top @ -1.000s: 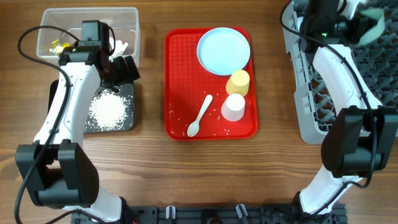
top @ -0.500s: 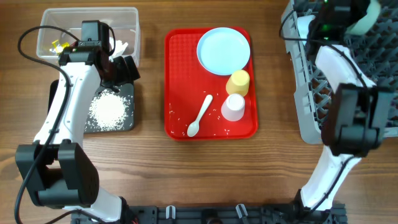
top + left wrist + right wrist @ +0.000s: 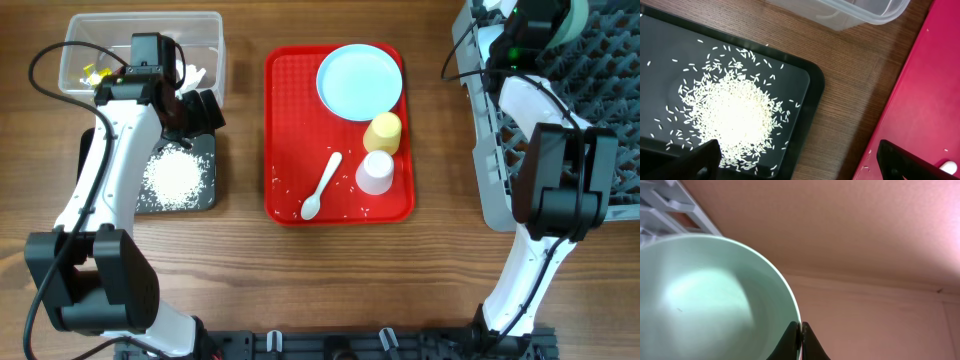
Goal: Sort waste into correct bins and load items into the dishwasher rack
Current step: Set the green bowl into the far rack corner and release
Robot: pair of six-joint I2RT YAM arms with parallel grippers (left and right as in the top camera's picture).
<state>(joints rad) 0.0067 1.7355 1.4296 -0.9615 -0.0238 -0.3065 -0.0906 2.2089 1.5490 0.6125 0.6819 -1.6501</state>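
now the pale green bowl (image 3: 715,295) hangs tipped over the far end of the grey rack (image 3: 490,150). the right gripper (image 3: 800,330) pinches its rim, with the rack's pegs just below. the left gripper (image 3: 800,155), spread wide, is far from the rack.

Count from the overhead view.
- Red tray (image 3: 285,120): 1.
- On it: round blue plate (image 3: 359,82), 1; cups, 2, being yellow cup (image 3: 383,131), 1, and white cup (image 3: 376,172), 1; white spoon (image 3: 322,186), 1.
- Bins: 2, being clear tub (image 3: 140,16), 1, and black tray (image 3: 203,150), 1.
- Rice heap (image 3: 175,178): 1.
- Loose grains (image 3: 280,183) on the red tray: too many to count.
- Grey rack (image 3: 490,170): 1.
- Bowl (image 3: 705,300): 1.
- Wrappers (image 3: 92,72) in the tub: number not resolvable.
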